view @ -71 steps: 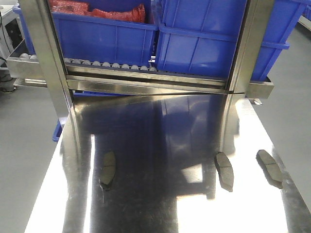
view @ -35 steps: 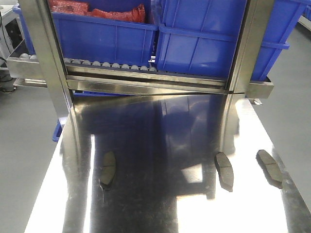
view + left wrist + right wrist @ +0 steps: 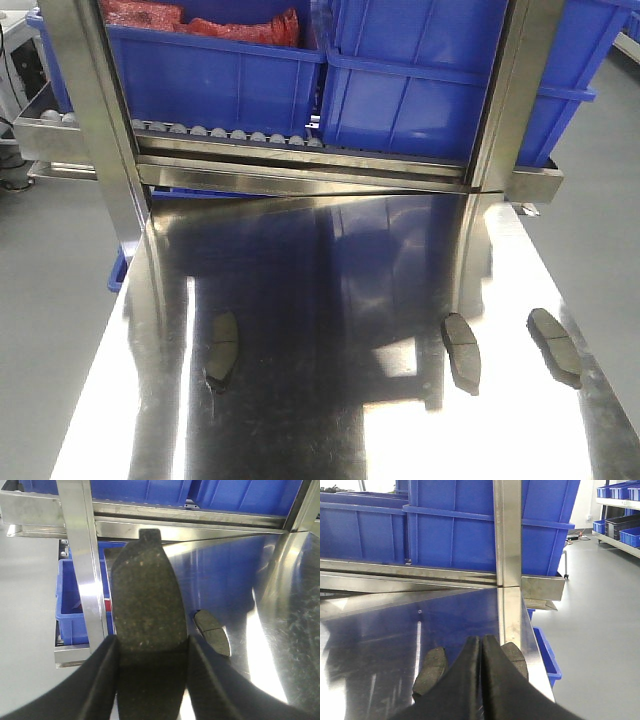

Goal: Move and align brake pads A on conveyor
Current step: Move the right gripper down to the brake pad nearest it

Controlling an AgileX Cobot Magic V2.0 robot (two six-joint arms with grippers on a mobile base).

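So starting at the left: the left end effector (image 3: pixel 150 640) is clenched on a brake pad, call it the held pad (image 3: pixel 146 595). Its black fingers (image 3: pixel 102 680) pinch the pad's two long sides, the gritty face is up toward the wrist camera, and the little tab points away toward the roller rack (image 3: pixel 250 137). It's up off the bench (image 3: pixel 330 300), over the left margin, with grey floor and a low blue bin (image 3: pixel 75 605) showing past the bench edge. Just to the right of it, the left pad (image 3: pixel 222 348) lies flat on the steel, near the left edge but not on it, lengthwise toward the rack. From there we get a wide bare stretch of shiny bench all the way over to the middle pad (image 3: pixel 461 350), so that's where the open room is. The right pad (image 3: pixel 555 345) sits well over, angled, close to the right edge with only a thin strip of steel outside it. At the far edge, the left post (image 3: pixel 95 120) and right post (image 3: pixel 510 100) hem things in, with the blue bins (image 3: pixel 220 80) on the rollers between and behind them. The right end effector (image 3: pixel 481 640) is clenched on nothing, fingers pressed together, with a pad on the bench showing on either side of it.
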